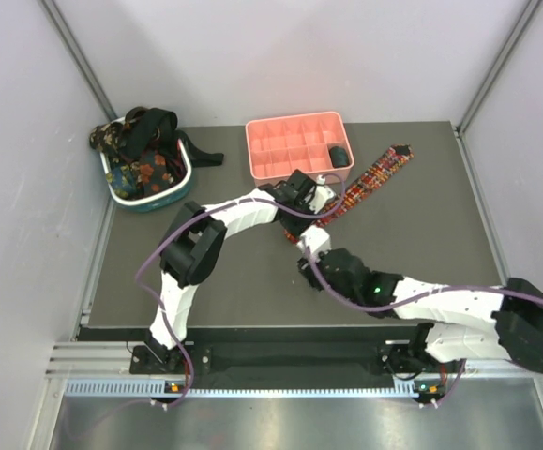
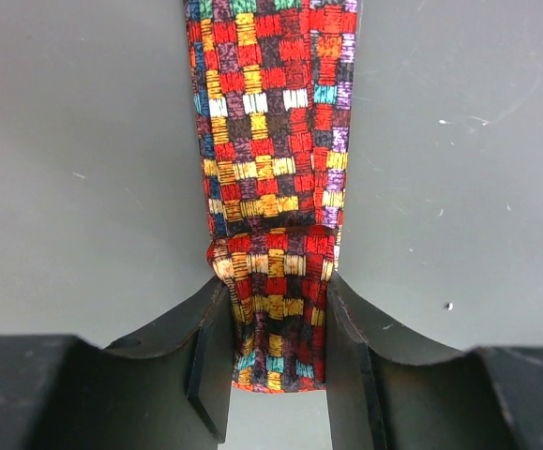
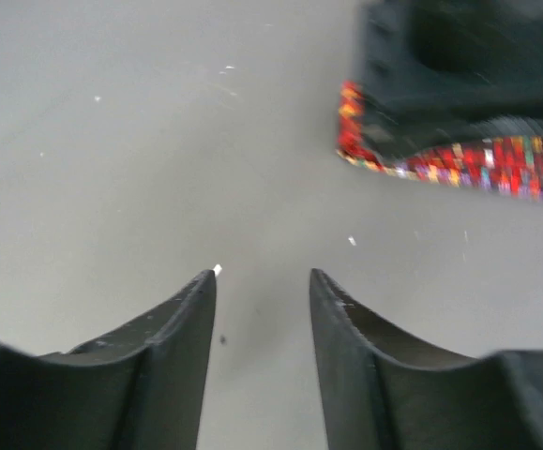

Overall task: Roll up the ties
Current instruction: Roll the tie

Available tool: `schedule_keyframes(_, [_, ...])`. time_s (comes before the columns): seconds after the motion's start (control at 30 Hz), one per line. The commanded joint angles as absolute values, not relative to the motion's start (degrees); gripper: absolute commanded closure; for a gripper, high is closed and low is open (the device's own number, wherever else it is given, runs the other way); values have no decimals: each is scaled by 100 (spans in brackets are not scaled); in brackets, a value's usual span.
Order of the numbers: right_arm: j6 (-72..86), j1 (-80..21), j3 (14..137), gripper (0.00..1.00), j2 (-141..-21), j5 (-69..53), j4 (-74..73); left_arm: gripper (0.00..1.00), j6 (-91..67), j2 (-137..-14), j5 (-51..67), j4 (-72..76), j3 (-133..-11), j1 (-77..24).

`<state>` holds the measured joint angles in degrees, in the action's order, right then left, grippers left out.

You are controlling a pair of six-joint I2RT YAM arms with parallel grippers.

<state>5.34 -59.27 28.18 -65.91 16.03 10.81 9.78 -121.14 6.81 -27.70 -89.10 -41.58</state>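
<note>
The left hand is closed on the folded end of the plaid tie, which is laid flat across the grey worktop. The right hand is held spread and empty near that tie. In a basket at the far left corner, other ties are heaped.

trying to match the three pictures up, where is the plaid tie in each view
top external: plaid tie lies diagonally, right of centre, running from the grippers toward the far right.
left wrist: centre of the picture, running top to bottom, its folded end clamped in the left gripper.
right wrist: upper right, blurred, its end under the left gripper.
shared landmark: the left gripper on the tie's folded end, visible in all three.
</note>
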Motion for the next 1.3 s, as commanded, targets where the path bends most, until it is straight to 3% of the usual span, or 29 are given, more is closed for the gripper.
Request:
schedule_keyframes(0.0, [-263, -6521, 3628, 54, -7344, 2583, 1073, 68, 651, -12507, 668, -4139, -9000, -4263])
schedule_keyframes(0.27, [-896, -7153, 5946, 53, -9648, 3988, -719, 67, 466, -13007, 668, -5273, -9782, -4307])
schedule_keyframes(0.53, [-808, -7137, 7811, 50, -11810, 5350, -2398, 66, 360, -13253, 809, -5860, -10238, -4315])
schedule_keyframes(0.8, [-1098, -6944, 8428, 46, -12603, 5721, -2760, 65, 246, -13491, 782, -6424, -10652, -4315])
schedule_keyframes(1.27, [-1257, -6522, 8227, 45, -12656, 5415, -2690, 63, 9, -13755, 483, -6917, -11021, -4438])
